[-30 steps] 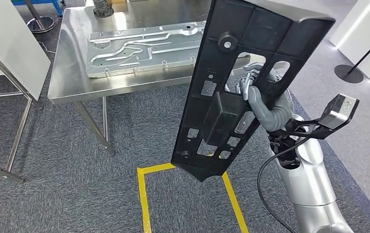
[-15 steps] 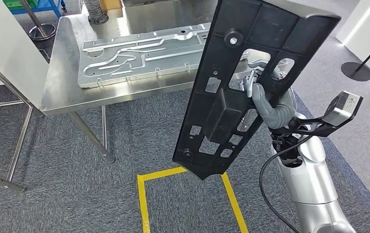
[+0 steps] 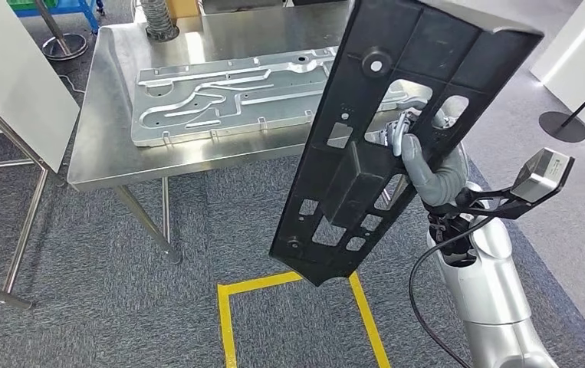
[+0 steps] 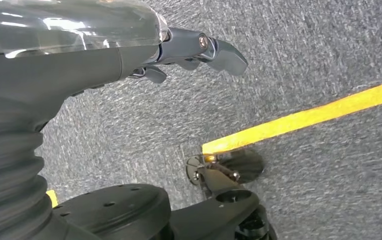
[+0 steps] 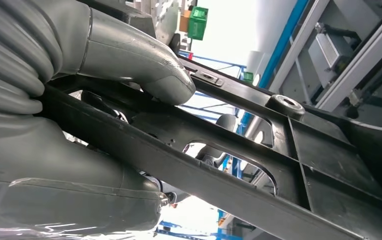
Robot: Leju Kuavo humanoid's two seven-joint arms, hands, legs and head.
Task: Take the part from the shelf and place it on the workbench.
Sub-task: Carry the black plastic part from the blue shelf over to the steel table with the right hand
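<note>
Fingers (image 3: 415,165) of our right hand (image 3: 427,172) grip the black part (image 3: 396,146), tilted above the carpet. Our left hand (image 4: 128,55) holds nothing. A metal plate (image 3: 228,92) lies on the bench (image 3: 105,153).

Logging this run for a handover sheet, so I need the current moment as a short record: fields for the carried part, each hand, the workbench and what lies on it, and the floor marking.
carried part: long black plastic panel with cut-outs, held tilted above the carpet, not on the bench
right hand: right hand grips the panel through an opening
left hand: left hand hangs over grey carpet, holding nothing
workbench: stainless steel workbench
on workbench: flat stamped silver metal plate
floor marking: yellow tape outline below the panel
</note>
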